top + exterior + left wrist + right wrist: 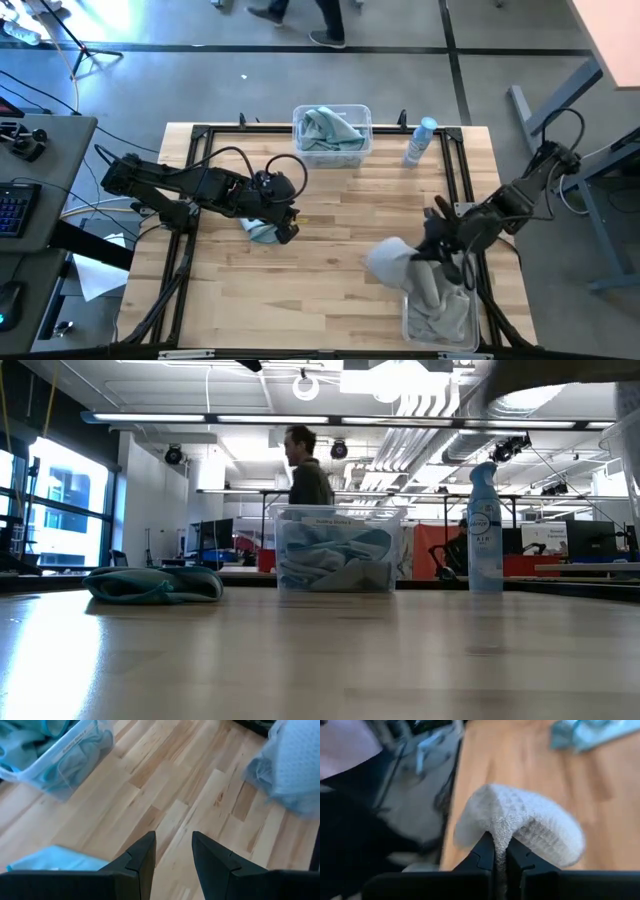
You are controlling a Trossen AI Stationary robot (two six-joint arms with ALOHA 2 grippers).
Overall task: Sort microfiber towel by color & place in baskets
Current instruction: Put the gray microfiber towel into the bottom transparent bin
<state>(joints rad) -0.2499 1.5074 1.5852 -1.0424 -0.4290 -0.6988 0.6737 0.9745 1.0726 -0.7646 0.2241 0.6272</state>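
On the left side of the wooden table [330, 240], the left gripper [172, 851] is seen with its two dark fingers parted and nothing between them, poised high above a teal towel [262, 230] that lies flat on the wood. Farther along, at the far edge of the table, a clear basket [332, 135] is filled with crumpled teal towels [335, 560], and a spray bottle [420, 142] is stood upright just beside it, to its right. Behind the table a person [308, 465] is visible in the room. On the right side, the right gripper [500, 851] is shown with its fingers pressed together on a fold of a grey towel [520, 822], which is lifted off the table and bunched above the fingertips. Beneath it, at the near right corner, a second clear basket [440, 318] is found with grey towels [438, 298] in it.
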